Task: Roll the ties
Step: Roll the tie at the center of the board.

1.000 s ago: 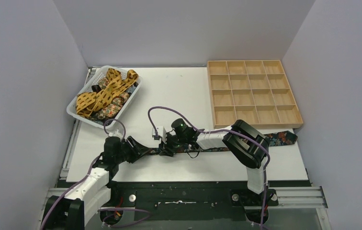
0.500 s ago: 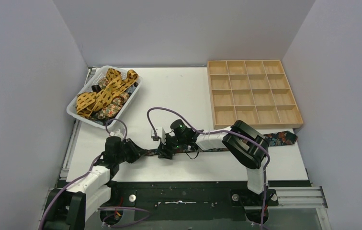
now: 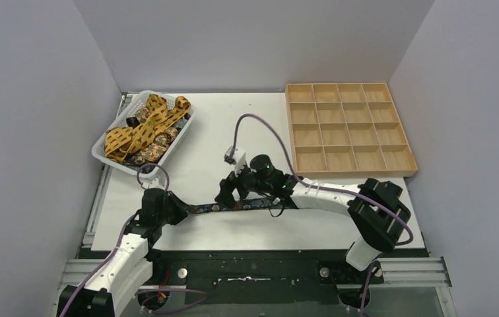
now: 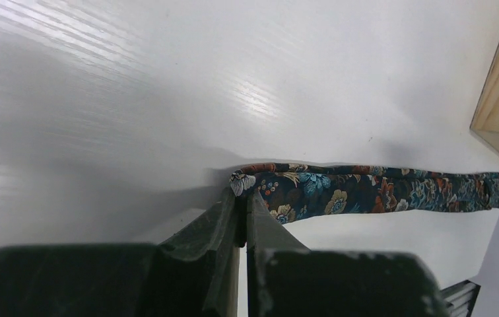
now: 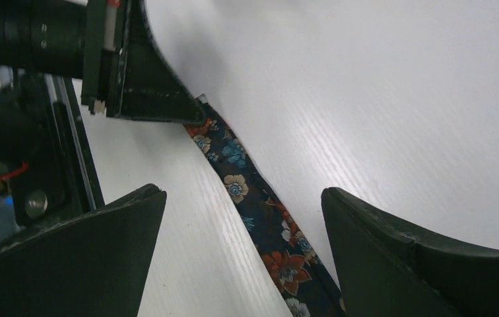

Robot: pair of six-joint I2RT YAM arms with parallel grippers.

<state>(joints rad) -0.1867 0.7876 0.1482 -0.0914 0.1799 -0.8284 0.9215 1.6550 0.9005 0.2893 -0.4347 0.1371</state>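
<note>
Top external view: the floral tie (image 3: 206,207) lies along the table's (image 3: 233,125) 6 o'clock edge. The left gripper (image 4: 243,198) is clamped on its 9 o'clock end. The right gripper (image 5: 243,191) hovers above it, jaws spread, grasping nothing.

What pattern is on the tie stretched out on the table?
The tie is dark navy with orange, blue and cream flowers; clearest in the left wrist view.
</note>
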